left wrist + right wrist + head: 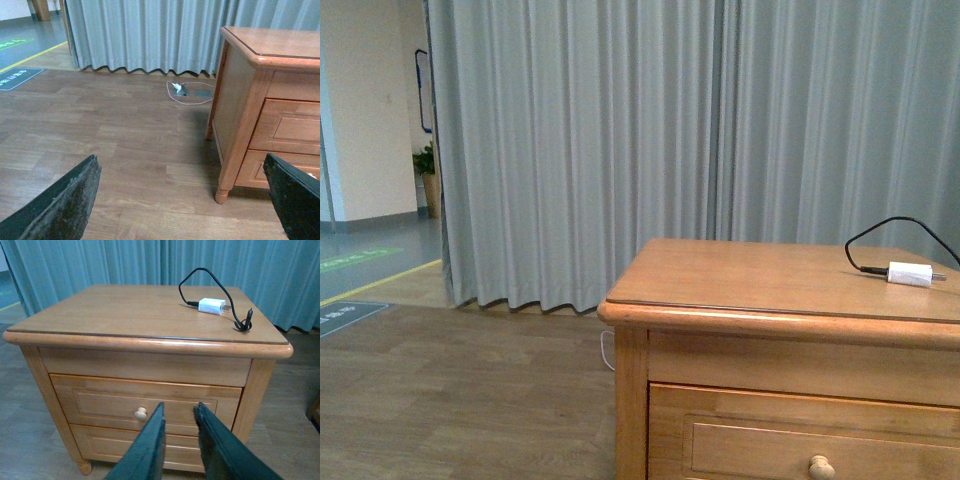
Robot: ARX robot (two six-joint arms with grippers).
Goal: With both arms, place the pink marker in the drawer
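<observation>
The pink marker is not in view in any frame. The drawer [100, 399], the cabinet's upper one, is closed; its round wooden knob [141, 413] sits just to one side of my right gripper [179, 407]. That gripper hangs in front of the drawer face, open by a narrow gap with nothing between its fingers. In the front view only the drawer's top part [770, 432] and knob [821, 466] show, and neither arm appears. My left gripper [180, 160] is low over the wooden floor beside the cabinet, spread wide open and empty. The drawer [290, 127] is to its side.
A white plug with a black cable [211, 306] lies on the cabinet top [125, 310], at its far right in the front view [909, 273]. A lower drawer [125, 447] sits beneath. Grey curtains [620, 140] hang behind. A floor socket with a white cord [181, 89] lies by the curtain.
</observation>
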